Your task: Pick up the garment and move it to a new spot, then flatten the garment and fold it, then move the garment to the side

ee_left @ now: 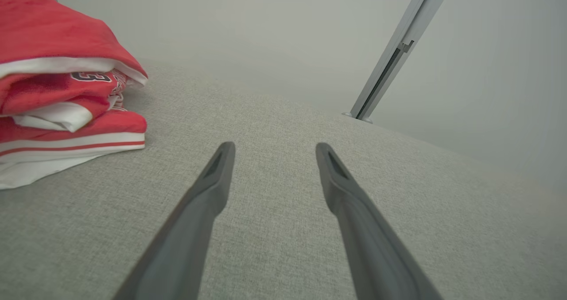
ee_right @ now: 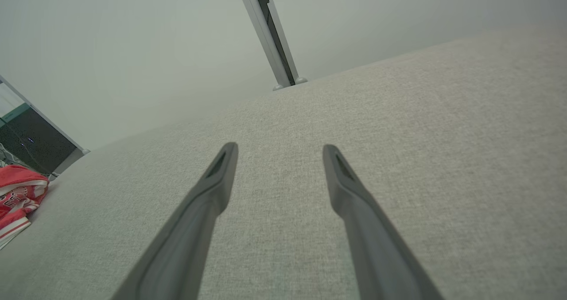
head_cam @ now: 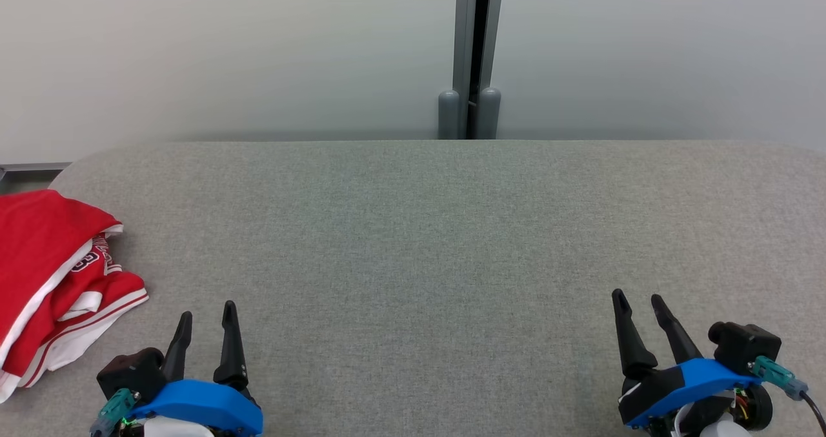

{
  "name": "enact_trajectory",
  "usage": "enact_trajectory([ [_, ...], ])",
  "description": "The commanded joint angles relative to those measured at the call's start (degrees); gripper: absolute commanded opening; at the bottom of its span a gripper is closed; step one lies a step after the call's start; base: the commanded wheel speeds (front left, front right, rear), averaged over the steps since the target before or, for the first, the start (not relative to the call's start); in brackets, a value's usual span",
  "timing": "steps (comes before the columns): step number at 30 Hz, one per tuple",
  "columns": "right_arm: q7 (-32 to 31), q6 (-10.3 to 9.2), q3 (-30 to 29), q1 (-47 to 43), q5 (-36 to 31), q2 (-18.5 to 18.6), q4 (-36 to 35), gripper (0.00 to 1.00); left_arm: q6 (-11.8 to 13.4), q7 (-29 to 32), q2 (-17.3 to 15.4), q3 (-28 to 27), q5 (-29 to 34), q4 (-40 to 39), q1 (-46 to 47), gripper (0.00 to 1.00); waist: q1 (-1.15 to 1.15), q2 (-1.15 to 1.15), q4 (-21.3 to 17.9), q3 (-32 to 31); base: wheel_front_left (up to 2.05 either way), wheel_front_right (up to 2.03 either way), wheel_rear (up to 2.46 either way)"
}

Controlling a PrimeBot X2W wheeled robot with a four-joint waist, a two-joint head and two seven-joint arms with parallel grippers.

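Note:
A red garment (head_cam: 51, 275) with white trim and dark lettering lies in a folded, layered heap at the far left of the grey fabric table (head_cam: 426, 243). It also appears at the upper left of the left wrist view as the garment (ee_left: 57, 87), and small at the left edge of the right wrist view as the garment (ee_right: 17, 198). My left gripper (head_cam: 206, 311) stands open near the table's front edge, just right of the heap and apart from it. My right gripper (head_cam: 639, 301) is open at the lower right, with nothing between its fingers.
A pale wall rises behind the table, with a grey vertical post (head_cam: 474, 56) at its middle. The table's far edge curves round at the back left (head_cam: 84, 159). A dark panel (ee_right: 31, 140) stands beyond the table's left end.

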State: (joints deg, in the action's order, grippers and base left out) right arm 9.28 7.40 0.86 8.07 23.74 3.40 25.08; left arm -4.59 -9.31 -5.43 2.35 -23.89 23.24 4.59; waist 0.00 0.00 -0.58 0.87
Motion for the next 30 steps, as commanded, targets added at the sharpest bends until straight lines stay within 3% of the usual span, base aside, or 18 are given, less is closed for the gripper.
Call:
enact_trajectory([
  [1,0.7,0.11,0.0,1.7,-1.5,0.0,-0.3,1.0,0.3,-0.7,-0.5,0.1,1.5,-0.4,0.6,1.0,0.0,0.0,0.0,0.1,0.0,0.0,0.0],
  [30,4.2,0.09,-1.4,0.5,-14.7,-0.5,0.5,1.0,1.4,-4.2,0.1,-0.9,14.1,0.6,-1.1,1.0,0.0,0.0,-0.4,0.3,0.0,0.0,0.0],
])
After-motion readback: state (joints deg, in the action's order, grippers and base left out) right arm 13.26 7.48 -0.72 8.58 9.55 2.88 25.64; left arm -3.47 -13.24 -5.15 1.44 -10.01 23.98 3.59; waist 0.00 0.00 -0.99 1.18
